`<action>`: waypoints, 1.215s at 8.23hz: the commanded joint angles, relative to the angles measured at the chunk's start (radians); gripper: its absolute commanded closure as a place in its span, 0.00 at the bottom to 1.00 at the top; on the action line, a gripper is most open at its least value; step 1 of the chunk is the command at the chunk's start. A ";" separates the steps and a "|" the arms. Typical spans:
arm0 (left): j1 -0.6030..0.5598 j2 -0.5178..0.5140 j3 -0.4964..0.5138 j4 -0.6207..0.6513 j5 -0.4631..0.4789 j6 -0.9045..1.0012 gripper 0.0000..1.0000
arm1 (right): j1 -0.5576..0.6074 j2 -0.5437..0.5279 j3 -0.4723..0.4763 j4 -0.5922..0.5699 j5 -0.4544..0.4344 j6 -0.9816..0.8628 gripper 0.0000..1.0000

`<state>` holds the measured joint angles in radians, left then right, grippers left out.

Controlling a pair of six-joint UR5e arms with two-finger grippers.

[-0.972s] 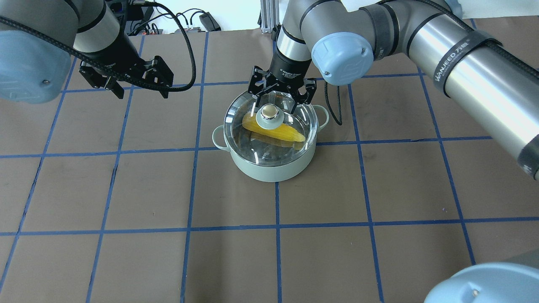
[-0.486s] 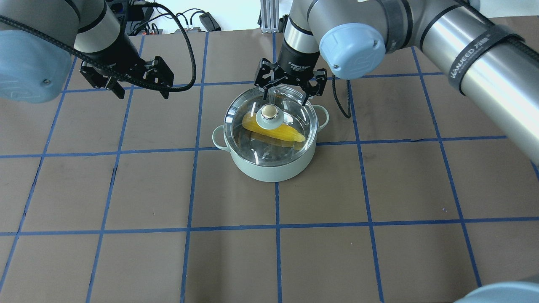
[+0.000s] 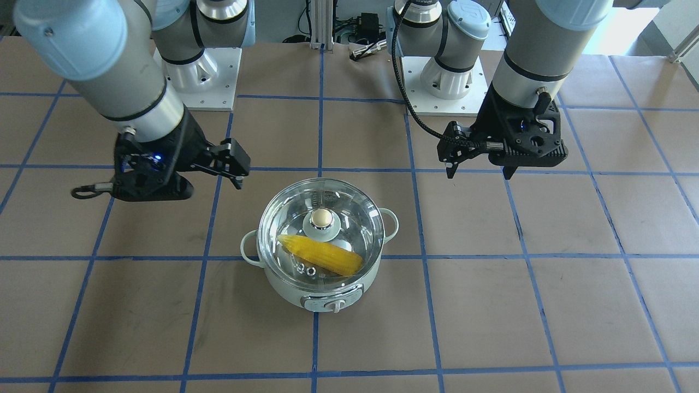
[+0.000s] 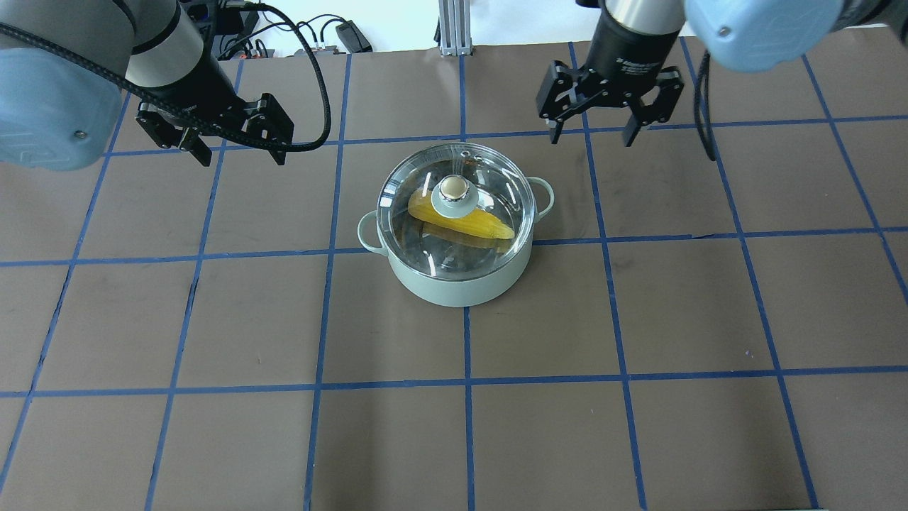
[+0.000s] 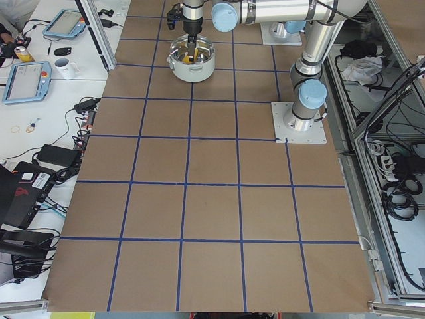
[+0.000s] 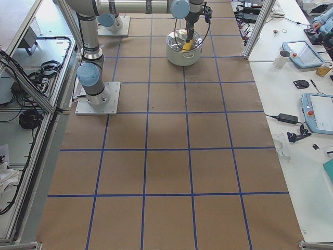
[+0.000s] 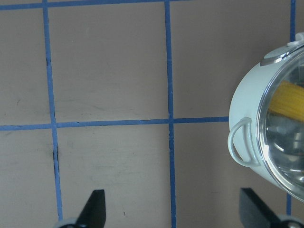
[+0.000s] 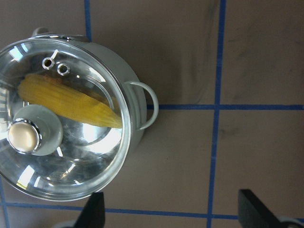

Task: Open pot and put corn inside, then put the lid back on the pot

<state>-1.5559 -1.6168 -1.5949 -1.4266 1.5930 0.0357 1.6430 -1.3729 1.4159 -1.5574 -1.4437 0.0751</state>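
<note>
Blue tape [image 4: 624,377] grids the brown table [image 4: 709,305]. Seen from overhead, the pot [image 4: 461,287] stands near the table's middle, over a tape crossing, with its handles [image 4: 365,234] at about 9 and 2 o'clock. The lid [image 4: 425,245] sits flat on the pot's rim, with its knob [image 4: 454,188] up at the centre and its vent holes [image 4: 469,150] at 12 o'clock. Under the glass the corn [image 4: 482,226] lies across the pot's floor, its tapered tip toward about 4 o'clock. Both my grippers hang clear of the pot and touch nothing. My right gripper [image 4: 590,140] is at 2 o'clock from the pot, fingers spread wide and empty. My left gripper [image 4: 240,157] is farther off at 10 o'clock, its fingers likewise wide apart with nothing between them. Cables [image 4: 312,35] lie beyond the table's far edge, toward 11 o'clock.
</note>
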 commanded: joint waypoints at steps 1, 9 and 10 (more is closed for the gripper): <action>0.002 -0.001 0.004 0.000 -0.001 -0.002 0.00 | -0.066 -0.156 0.005 0.137 -0.104 -0.061 0.00; 0.002 -0.020 -0.002 0.002 0.004 -0.027 0.00 | -0.022 -0.176 0.008 0.079 -0.159 0.022 0.00; 0.004 -0.020 -0.004 0.002 0.002 -0.039 0.00 | -0.022 -0.173 0.008 0.077 -0.149 0.023 0.00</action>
<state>-1.5538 -1.6352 -1.5952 -1.4251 1.5961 0.0066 1.6209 -1.5496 1.4234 -1.4741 -1.6001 0.0957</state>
